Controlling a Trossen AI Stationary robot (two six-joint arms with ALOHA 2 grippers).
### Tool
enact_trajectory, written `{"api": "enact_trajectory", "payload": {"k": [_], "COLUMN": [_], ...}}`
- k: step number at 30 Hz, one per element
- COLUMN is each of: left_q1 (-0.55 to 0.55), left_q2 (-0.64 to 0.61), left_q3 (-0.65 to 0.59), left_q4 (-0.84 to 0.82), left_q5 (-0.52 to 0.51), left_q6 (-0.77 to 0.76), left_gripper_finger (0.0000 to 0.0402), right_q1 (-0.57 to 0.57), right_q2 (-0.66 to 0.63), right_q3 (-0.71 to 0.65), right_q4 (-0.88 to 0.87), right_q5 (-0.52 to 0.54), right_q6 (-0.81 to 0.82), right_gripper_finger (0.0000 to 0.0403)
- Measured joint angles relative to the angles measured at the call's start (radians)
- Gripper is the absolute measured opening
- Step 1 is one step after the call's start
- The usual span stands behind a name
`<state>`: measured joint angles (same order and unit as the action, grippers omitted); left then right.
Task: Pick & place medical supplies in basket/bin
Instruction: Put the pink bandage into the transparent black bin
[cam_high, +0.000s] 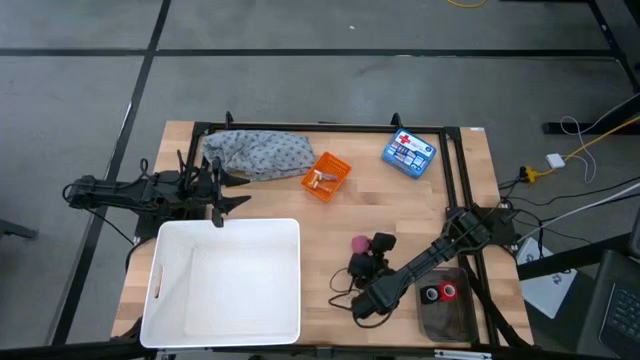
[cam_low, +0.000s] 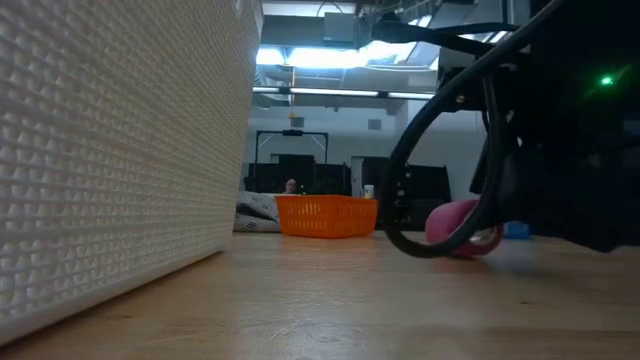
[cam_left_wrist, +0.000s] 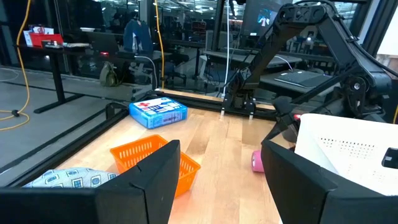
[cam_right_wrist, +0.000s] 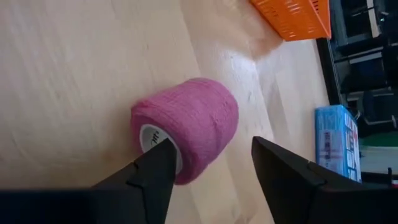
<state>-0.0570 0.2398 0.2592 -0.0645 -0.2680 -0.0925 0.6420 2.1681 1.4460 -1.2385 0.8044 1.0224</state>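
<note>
Right end effector (cam_right_wrist: 208, 165), fingers spread, straddles the pink bandage roll (cam_right_wrist: 189, 124): centre it, clench squarely, then lift toward the orange basket (cam_high: 326, 176). Left end effector (cam_left_wrist: 217, 177) waits released near the bench's left edge.

White tub (cam_high: 225, 280): near left of worktop (cam_high: 400, 205) (empty)
Blue box (cam_high: 408, 153): far right
Dark tray (cam_high: 447, 318): near-right corner

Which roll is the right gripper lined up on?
The pink roll, lying on its side between the right gripper's open fingers; one red and one black roll sit apart on the tray.
</note>
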Motion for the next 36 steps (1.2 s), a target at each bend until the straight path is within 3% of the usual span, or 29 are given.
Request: {"api": "enact_trajectory", "payload": {"k": [8,19,28,33,36], "left_q1": [0.0,0.0,0.0,0.0,0.0], "left_q2": [0.0,0.0,0.0,0.0,0.0], "left_q3": [0.0,0.0,0.0,0.0,0.0], "left_q4": [0.0,0.0,0.0,0.0,0.0], "left_q5": [0.0,0.0,0.0,-0.001,0.0], "left_q6": [0.002,0.002,0.002,0.001,0.0], "left_gripper_finger": [0.0222,0.0222,0.0223,0.0222,0.0223], "right_q1": [-0.023,-0.07,-0.087,-0.082,-0.082], "right_q2": [0.0,0.0,-0.076,-0.177,-0.247], "right_q3": [0.0,0.0,0.004,0.075,0.142], "right_q4": [0.0,0.008,-0.011,-0.13,-0.231], "right_q5": [-0.001,0.002,-0.019,-0.008,-0.056], "right_q6": [0.002,-0.035,-0.036,-0.036,-0.036], "right_gripper_finger": [0.0148,0.0019,0.0024,0.0017,0.0018]}}
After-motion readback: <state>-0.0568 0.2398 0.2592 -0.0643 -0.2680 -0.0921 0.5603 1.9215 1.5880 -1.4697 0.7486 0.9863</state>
